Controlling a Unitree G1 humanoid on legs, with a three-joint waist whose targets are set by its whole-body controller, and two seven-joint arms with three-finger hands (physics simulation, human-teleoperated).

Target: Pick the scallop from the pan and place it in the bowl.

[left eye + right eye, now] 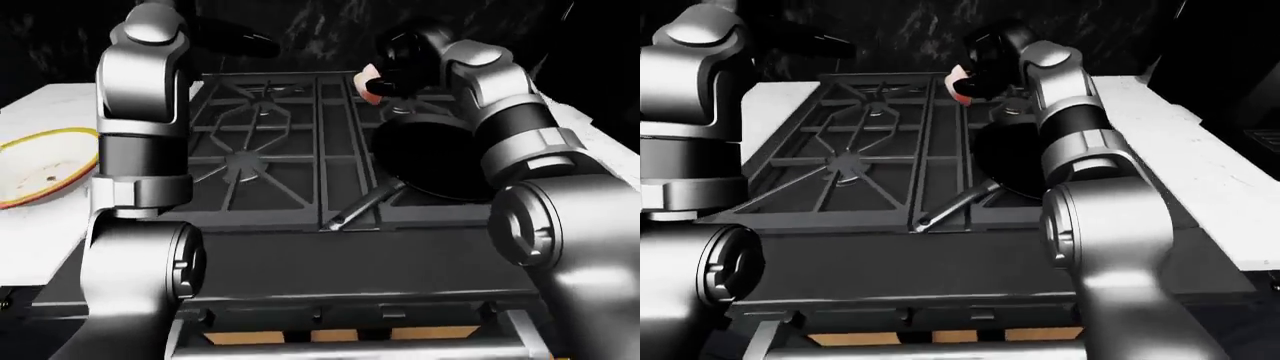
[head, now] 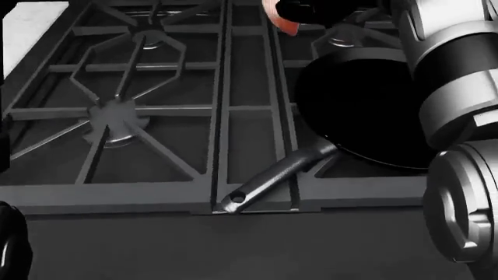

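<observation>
Up above the pan (image 1: 435, 157), the right hand (image 1: 395, 64) pinches the scallop (image 1: 368, 84)

The right hand (image 1: 400, 56) hides most of the scallop (image 1: 368, 84); only a pale pink edge shows at its left side. Below the hand, the forearm covers the pan's (image 1: 430, 154) right rim. Far left of the hand, the picture's edge cuts off the yellow-rimmed bowl (image 1: 45, 172).
</observation>
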